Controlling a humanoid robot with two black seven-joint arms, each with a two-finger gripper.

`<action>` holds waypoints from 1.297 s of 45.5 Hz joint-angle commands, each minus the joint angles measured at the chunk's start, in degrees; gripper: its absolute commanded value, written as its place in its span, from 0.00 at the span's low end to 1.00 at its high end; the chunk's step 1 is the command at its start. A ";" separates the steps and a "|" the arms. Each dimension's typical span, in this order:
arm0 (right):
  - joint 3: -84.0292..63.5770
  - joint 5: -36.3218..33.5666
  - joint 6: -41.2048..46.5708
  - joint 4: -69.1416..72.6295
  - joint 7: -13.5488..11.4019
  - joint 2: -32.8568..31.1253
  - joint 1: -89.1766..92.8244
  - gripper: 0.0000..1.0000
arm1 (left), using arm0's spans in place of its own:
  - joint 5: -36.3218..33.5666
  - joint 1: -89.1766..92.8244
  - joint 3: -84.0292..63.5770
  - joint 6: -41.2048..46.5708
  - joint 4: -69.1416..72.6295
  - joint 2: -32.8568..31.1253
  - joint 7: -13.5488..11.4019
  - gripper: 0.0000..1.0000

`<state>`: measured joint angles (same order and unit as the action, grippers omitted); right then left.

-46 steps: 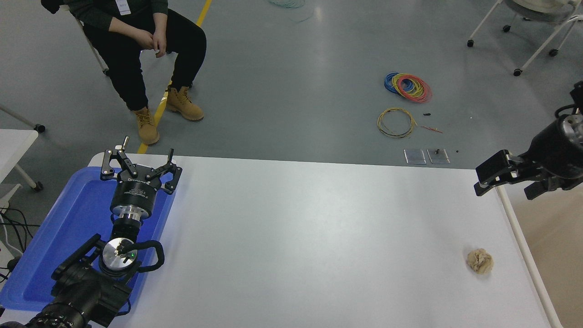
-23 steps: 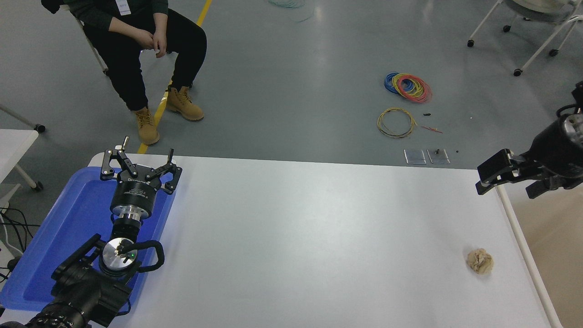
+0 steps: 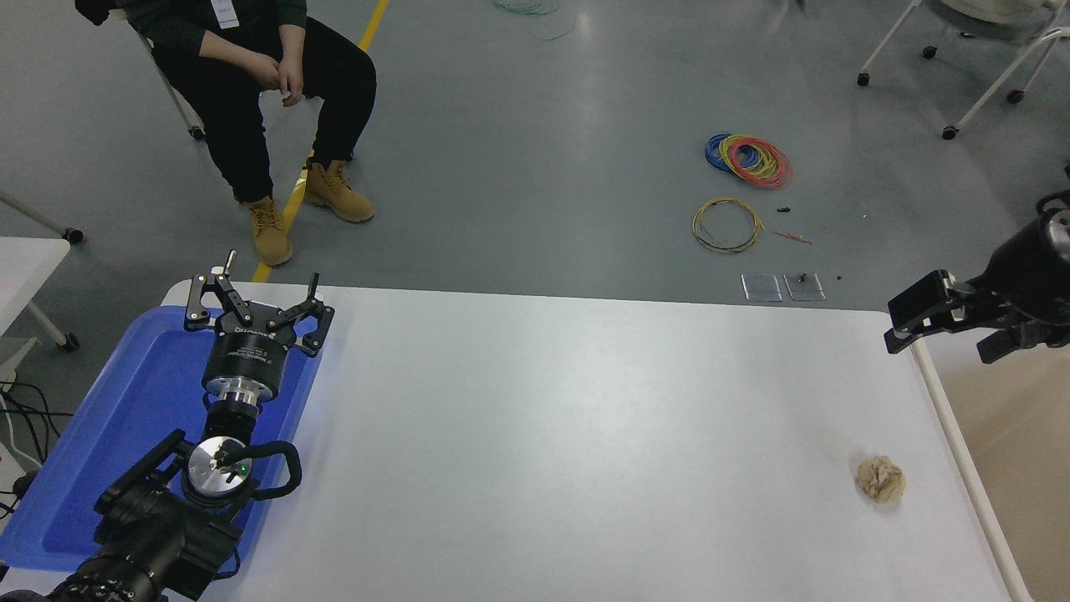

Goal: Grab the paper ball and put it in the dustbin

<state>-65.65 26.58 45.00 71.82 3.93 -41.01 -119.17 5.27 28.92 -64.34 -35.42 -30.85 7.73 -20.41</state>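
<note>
The paper ball (image 3: 880, 480), a small tan wrinkled wad, lies on the white table (image 3: 585, 435) near its right edge. The dustbin (image 3: 961, 468) stands just beyond that edge; its off-white rim runs along the table side and its beige inside shows at the far right. My right gripper (image 3: 953, 328) comes in from the right edge, open and empty, held above the dustbin's far corner, well behind the ball. My left gripper (image 3: 255, 294) is parked open at the lower left over the blue tray.
A flat blue tray (image 3: 109, 435) lies on the table's left end. A person (image 3: 251, 75) sits on a chair beyond the far left corner. Coils of wire (image 3: 748, 159) lie on the floor behind the table.
My right gripper has drifted a little to the right, off the table's corner towards the picture's edge. The ball and the left arm have not moved.
</note>
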 commanded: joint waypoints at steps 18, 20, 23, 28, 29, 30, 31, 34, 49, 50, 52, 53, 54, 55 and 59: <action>-2.38 -3.12 0.00 -8.80 0.11 -2.06 3.68 1.00 | 0.00 0.00 0.00 0.00 0.00 0.00 0.02 1.00; -2.73 -2.77 0.00 -8.89 0.11 -2.06 4.65 1.00 | 0.00 0.00 0.00 0.00 0.00 0.00 0.02 1.00; -2.82 -2.06 -2.01 -9.07 0.11 -2.06 6.75 1.00 | 0.00 0.00 0.00 0.00 0.00 0.00 0.02 1.00; -2.29 0.04 -6.76 -9.07 0.11 -2.06 10.36 1.00 | 0.00 0.00 0.00 0.00 0.00 0.00 0.02 1.00; -2.12 0.31 -7.55 -9.07 0.11 -1.97 11.15 1.00 | 0.00 0.00 0.00 -0.09 0.00 0.00 0.02 1.00; -1.94 0.49 -8.51 -8.98 0.11 -1.97 11.85 1.00 | 0.00 0.00 0.00 0.00 0.00 0.00 0.02 1.00; -1.77 0.49 -9.39 -8.98 0.11 -1.97 12.56 1.00 | 0.00 0.00 0.00 0.00 0.00 0.00 0.02 1.00; -0.71 0.40 -12.47 -8.89 0.11 -1.89 15.19 1.00 | 0.00 0.00 0.00 0.00 0.00 0.00 0.02 1.00; 8.16 -0.21 -23.28 -8.80 0.11 -1.27 30.84 1.00 | 0.00 0.00 0.00 0.00 0.00 0.00 0.02 1.00; 8.69 -0.22 -23.81 -8.80 0.11 -1.27 31.80 1.00 | 0.00 0.00 0.00 0.00 0.00 0.00 -0.07 1.00; 9.92 -0.30 -25.13 -8.80 0.11 -1.27 33.91 1.00 | 0.00 0.00 0.00 0.00 0.00 0.00 0.02 1.00; 10.53 -0.30 -25.74 -8.80 0.11 -1.27 34.79 1.00 | 0.00 0.00 0.00 0.00 0.00 0.00 0.02 1.00; 11.15 -0.30 -26.27 -8.89 0.11 -1.27 35.67 1.00 | 0.00 0.00 0.00 0.00 0.00 0.00 0.02 1.00; 12.46 -0.30 -27.23 -8.89 0.11 -1.27 37.24 1.00 | 0.00 0.00 0.00 -0.09 0.00 0.00 0.02 1.00; 14.75 -0.30 -29.00 -9.15 0.11 -0.57 40.50 1.00 | 0.00 0.00 0.00 0.00 0.00 0.00 0.02 1.00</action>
<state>-57.49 26.37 22.42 62.92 4.06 -42.38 -89.14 5.27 28.92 -64.34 -35.42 -30.85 7.73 -20.40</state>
